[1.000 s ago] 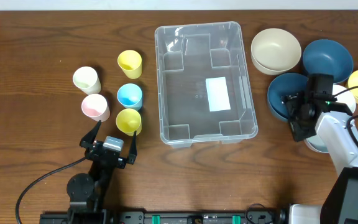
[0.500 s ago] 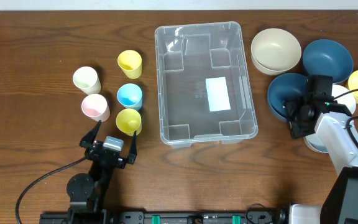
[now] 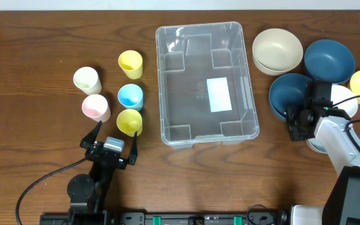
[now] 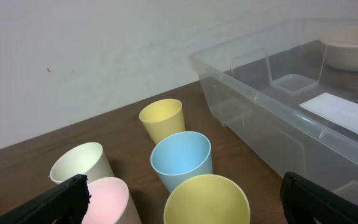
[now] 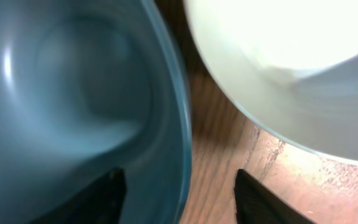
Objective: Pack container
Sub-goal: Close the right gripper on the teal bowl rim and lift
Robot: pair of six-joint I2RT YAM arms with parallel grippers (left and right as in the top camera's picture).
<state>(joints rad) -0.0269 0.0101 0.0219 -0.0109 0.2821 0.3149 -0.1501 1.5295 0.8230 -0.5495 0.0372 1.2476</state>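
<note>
A blue bowl [image 5: 61, 106] fills the left of the frame, a pale bowl [image 5: 303, 74] the upper right, with table [image 5: 219, 155] between them. At the bottom edge the right gripper [image 5: 179, 196] straddles the blue rim, its fingers apart.

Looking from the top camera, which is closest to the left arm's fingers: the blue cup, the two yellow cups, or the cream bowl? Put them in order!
1. Lower yellow cup, right in front.
2. Blue cup, just behind it.
3. Upper yellow cup, farther back.
4. Cream bowl, far across on the right.
</note>
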